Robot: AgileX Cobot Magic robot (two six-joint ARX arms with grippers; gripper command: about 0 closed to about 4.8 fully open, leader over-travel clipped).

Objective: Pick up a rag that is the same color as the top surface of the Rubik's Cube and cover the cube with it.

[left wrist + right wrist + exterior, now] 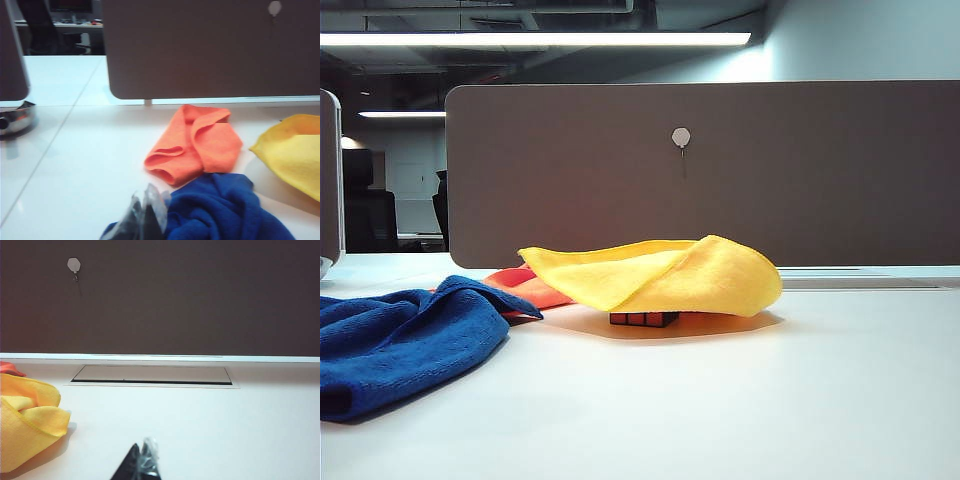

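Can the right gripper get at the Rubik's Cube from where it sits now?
Probably not directly: the yellow rag drapes over the Rubik's Cube, leaving only its lower front edge showing. The shut right gripper sits apart over bare table.

Only the fingertips show: the left gripper (145, 220) is dark grey with glossy clear wrap (blurred); the right gripper (140, 463) is black, similarly wrapped, tapering to a point.

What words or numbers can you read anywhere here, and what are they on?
There are none to read.
The yellow rag, blue cloth and orange cloth are plain.
The cube shows only coloured squares under the rag.
The grey divider carries just a blank round hook.
The left gripper and right gripper, both well above the table, bear no marks.
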